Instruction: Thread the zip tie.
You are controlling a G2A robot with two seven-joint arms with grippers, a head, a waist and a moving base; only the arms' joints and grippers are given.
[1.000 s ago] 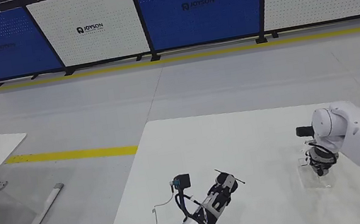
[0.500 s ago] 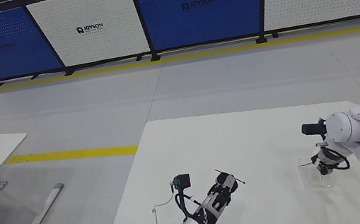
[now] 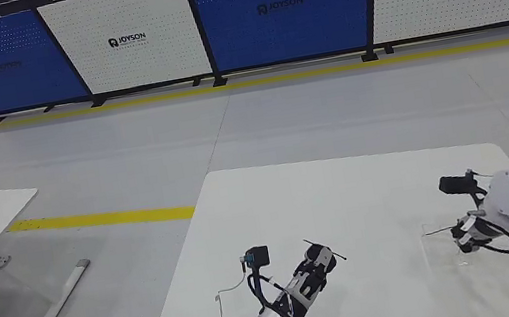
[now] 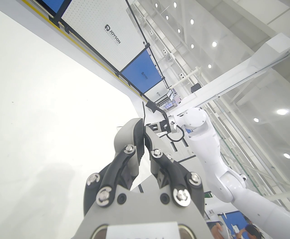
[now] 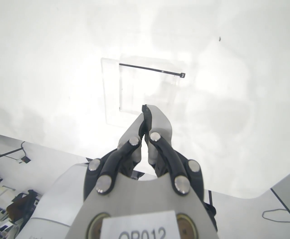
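2 zip ties and 2 closed grippers over a white table [image 3: 342, 195].
A clear plate [image 5: 131, 90] lies on the tabletop's right half, toward the front edge. The right gripper [image 5: 146, 112] hangs above the plate, fingers pressed together with nothing visible between them. The left gripper [image 4: 144, 126], near the front edge, pinches a black zip tie [image 4: 143, 111], whose thin end sticks out past the fingertips. A 2nd zip tie [image 5: 151, 69] lies flat along 1 edge of the plate.
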